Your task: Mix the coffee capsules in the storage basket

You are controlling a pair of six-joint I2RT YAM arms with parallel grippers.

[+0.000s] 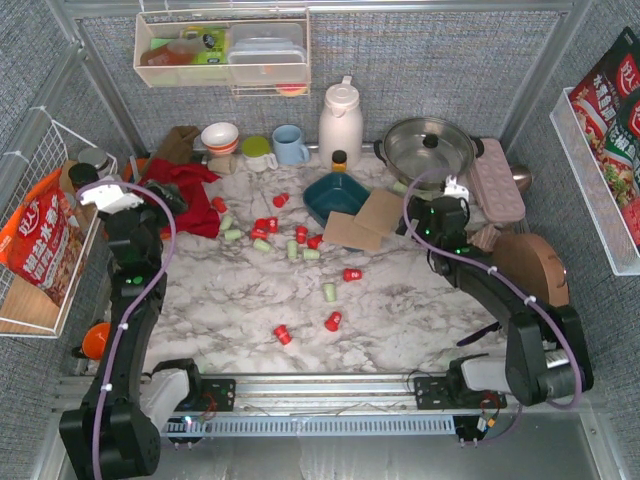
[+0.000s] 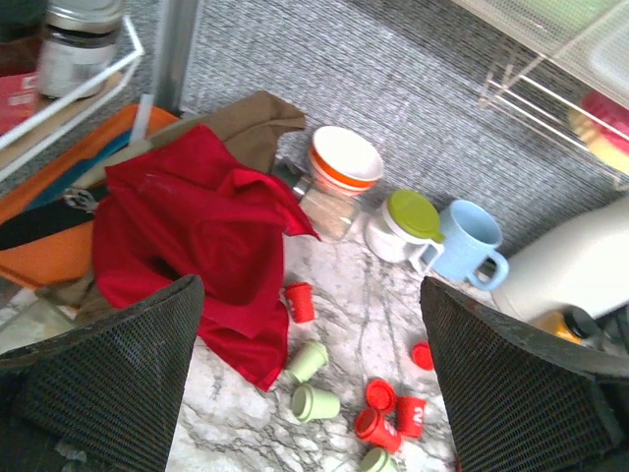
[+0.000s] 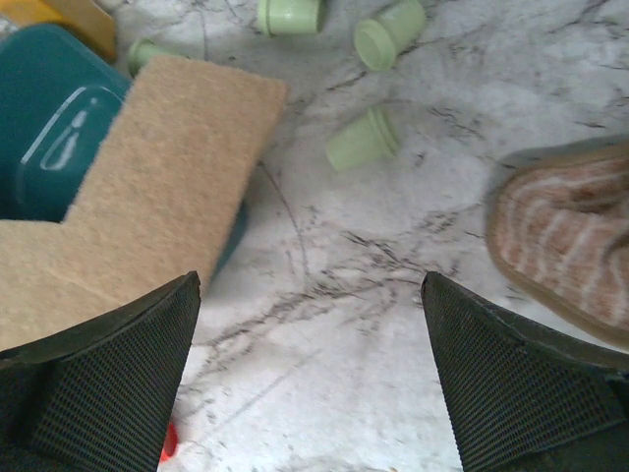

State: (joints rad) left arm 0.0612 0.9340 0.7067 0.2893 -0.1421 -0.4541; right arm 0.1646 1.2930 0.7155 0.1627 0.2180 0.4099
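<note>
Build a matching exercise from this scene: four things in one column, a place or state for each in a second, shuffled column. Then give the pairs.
Column A
1. storage basket
2. light-blue mug
3. red cloth
4. coffee capsules

Column B
a. scattered loose over the marble table
b. crumpled at the far left of the tabletop
c. partly covered by a tan sheet
d. standing upright at the back, beside the white jug

Pairs: 1-c, 2-d, 3-b, 4-a
</note>
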